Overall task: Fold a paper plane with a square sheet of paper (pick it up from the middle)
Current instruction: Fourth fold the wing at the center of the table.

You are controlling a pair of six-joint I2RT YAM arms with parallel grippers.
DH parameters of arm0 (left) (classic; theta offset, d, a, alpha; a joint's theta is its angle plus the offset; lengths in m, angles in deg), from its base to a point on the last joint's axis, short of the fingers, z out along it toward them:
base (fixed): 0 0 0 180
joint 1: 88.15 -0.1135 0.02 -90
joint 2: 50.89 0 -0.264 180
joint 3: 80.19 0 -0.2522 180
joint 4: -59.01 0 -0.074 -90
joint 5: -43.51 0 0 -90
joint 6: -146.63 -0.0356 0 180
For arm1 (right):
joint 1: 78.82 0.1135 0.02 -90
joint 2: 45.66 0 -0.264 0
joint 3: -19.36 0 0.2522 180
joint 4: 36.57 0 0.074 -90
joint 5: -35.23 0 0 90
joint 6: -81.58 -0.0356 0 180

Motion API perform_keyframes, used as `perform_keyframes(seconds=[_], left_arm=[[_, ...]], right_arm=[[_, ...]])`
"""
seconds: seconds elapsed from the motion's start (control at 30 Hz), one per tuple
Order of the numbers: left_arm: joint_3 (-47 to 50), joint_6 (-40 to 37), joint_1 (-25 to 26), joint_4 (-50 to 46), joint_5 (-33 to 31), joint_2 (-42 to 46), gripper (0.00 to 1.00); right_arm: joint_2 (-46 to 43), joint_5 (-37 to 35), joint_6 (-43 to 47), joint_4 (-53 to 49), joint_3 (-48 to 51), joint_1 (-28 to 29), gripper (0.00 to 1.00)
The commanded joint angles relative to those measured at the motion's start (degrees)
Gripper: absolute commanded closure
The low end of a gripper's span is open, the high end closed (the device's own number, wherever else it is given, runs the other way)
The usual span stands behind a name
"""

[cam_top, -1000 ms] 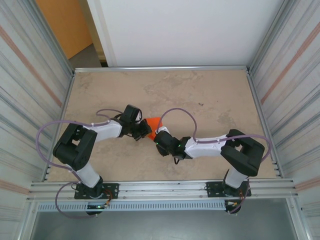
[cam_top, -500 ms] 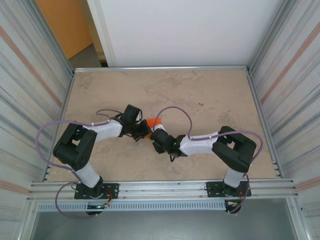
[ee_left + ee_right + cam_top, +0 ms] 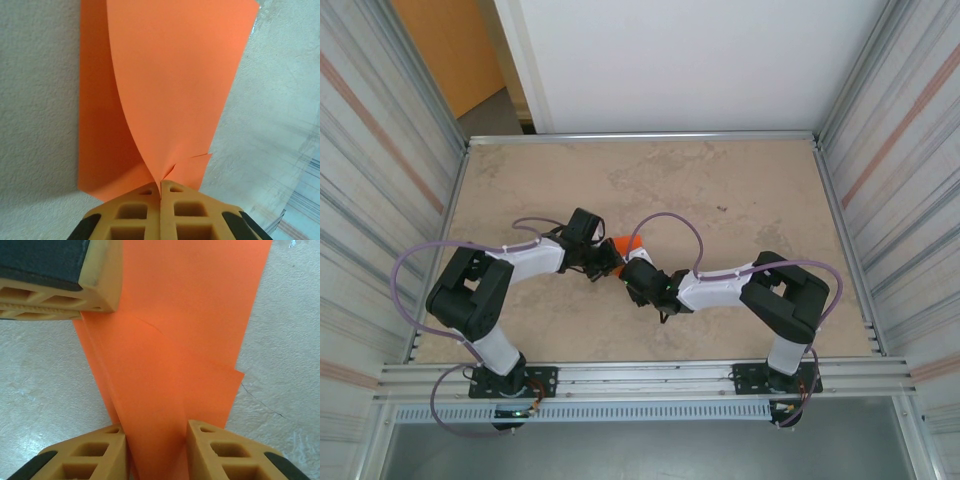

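Seen from above, the two wrists crowd together and cover most of the square sheet of paper, so just an orange sliver peeks out beyond them. The left gripper has its fingers pressed tight on the sheet's near edge. The paper curls up and away from the tips, and its far end is cut off. The right gripper stands with jaws apart and the creased sheet runs between them, its near end hidden. The table lies underneath.
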Motion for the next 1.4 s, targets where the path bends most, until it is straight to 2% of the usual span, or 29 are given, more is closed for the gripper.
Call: perform_keyframes(seconds=[0.0,0.37,0.53,0.77,0.9,1.17,1.37], left_arm=[[-1.36,-0.02,0.53,-1.82,0.07,1.13,0.93],[-1.36,-0.01,0.52,-2.19,0.14,1.68,0.91],[-1.71,-0.69,-0.54,-2.27,0.74,3.60,0.86],[0.51,-3.73,-7.57,-1.81,3.10,9.22,0.70],[3.11,-4.68,-10.12,-0.74,4.22,12.55,0.67],[9.48,-4.02,-9.64,9.01,9.37,12.95,0.63],[11.21,-7.38,-7.05,11.47,7.44,11.68,0.58]], right_arm=[[0.88,-1.60,0.77,-0.23,-1.24,-0.18,0.69],[1.35,-0.28,0.28,1.26,-0.01,-0.32,0.76],[1.14,3.23,-0.55,4.12,2.25,-0.95,0.80],[0.50,10.90,-1.95,9.85,6.15,-2.75,0.85],[-0.09,16.17,-3.24,13.23,8.24,-4.34,0.88],[-0.84,29.70,-8.13,20.42,12.20,-8.96,0.90],[-1.45,35.36,-11.52,23.94,14.10,-11.94,0.91]])
